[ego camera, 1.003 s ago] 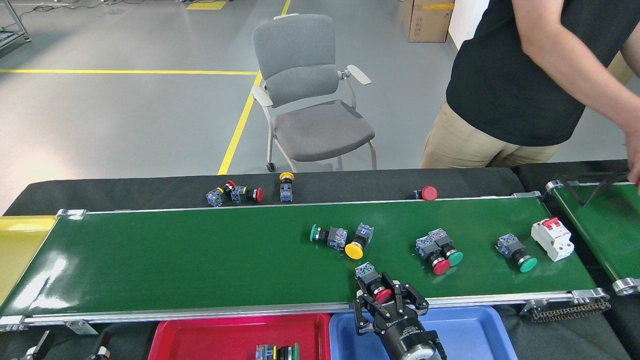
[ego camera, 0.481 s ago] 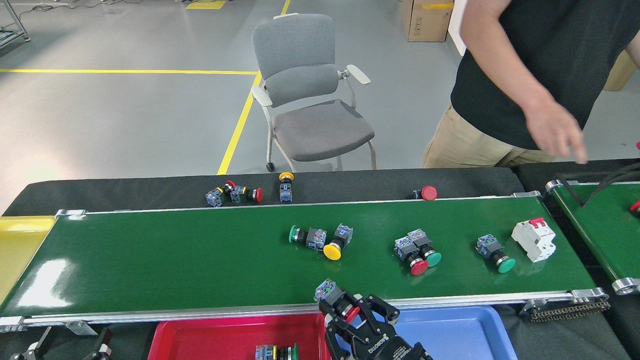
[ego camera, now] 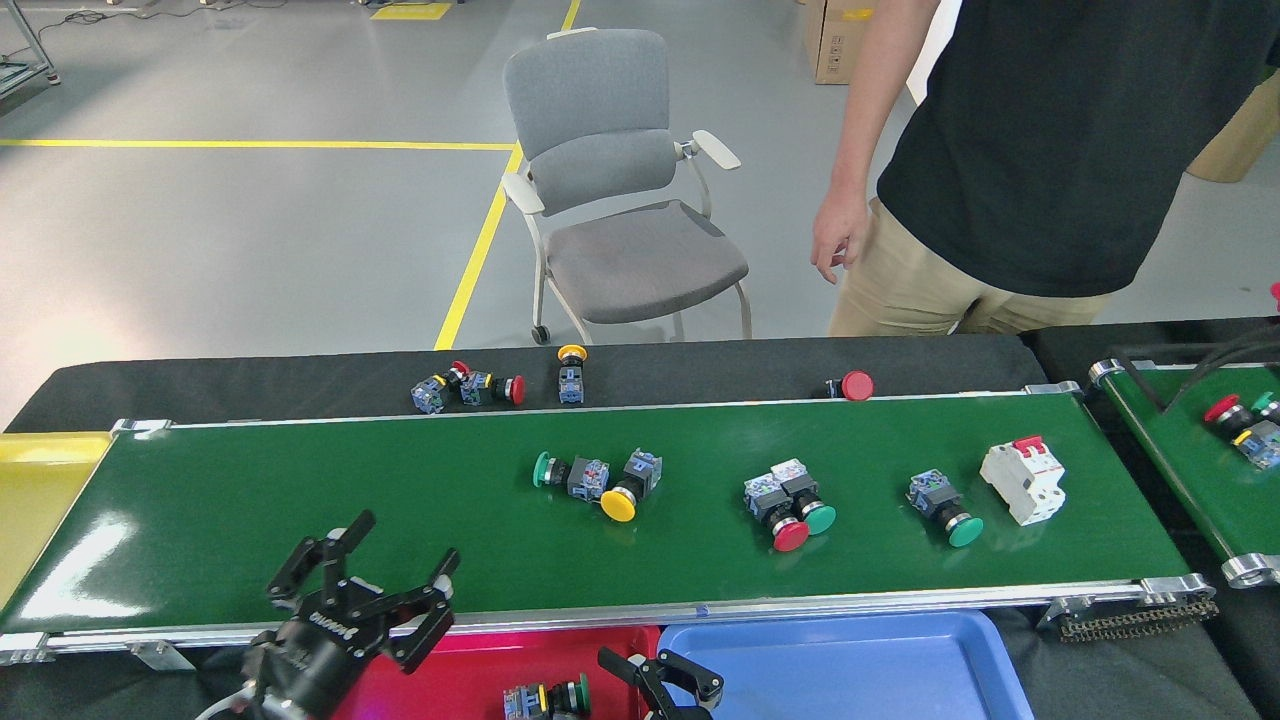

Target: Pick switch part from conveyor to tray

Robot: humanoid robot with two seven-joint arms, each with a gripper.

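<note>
Over the near rail of the conveyor point(ego camera: 300, 500), the left gripper point(ego camera: 385, 565) hangs with its fingers spread wide and nothing between them, while the right gripper point(ego camera: 665, 680) sits low at the seam of the two trays, fingers parted and apparently empty, though only its tips show. It looks like the gap between picks: one part is delivered and another must be chosen. Switch parts lie along the belt: a green-capped one touching a yellow-capped one point(ego camera: 625, 490) near the middle, a red and green pair point(ego camera: 790, 505) side by side further right, a lone green one point(ego camera: 945, 510), and a white breaker point(ego camera: 1022, 482) just beyond it. The green-capped switch near the middle is the closest to the left gripper, so the next move probably calls for reaching out over the belt, lining open fingers across its body and closing without knocking its neighbour. As for containers, the red tray point(ego camera: 480, 660) holds one switch point(ego camera: 545, 698) at its near edge; the blue tray point(ego camera: 850, 660) shows nothing in the visible part.
</note>
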